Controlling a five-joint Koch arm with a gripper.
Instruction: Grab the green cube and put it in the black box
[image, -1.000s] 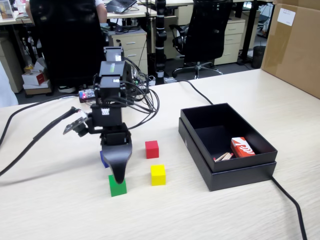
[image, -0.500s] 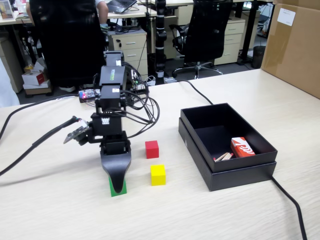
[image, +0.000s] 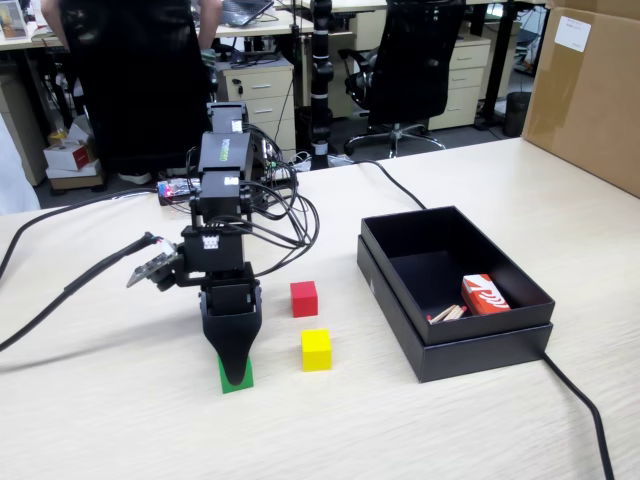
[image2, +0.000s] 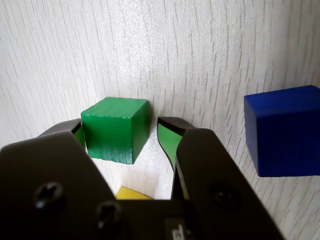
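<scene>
Since a second ago the arm has dropped lower, so the gripper now hides most of the green cube on the table. From the wrist view, the claw is spread around the green cube, one jaw touching its side and the other a small gap away, not clenched. A blue cube sits to the right there. The black box lies well apart.

No lettering, label or number is clear enough to read.
</scene>
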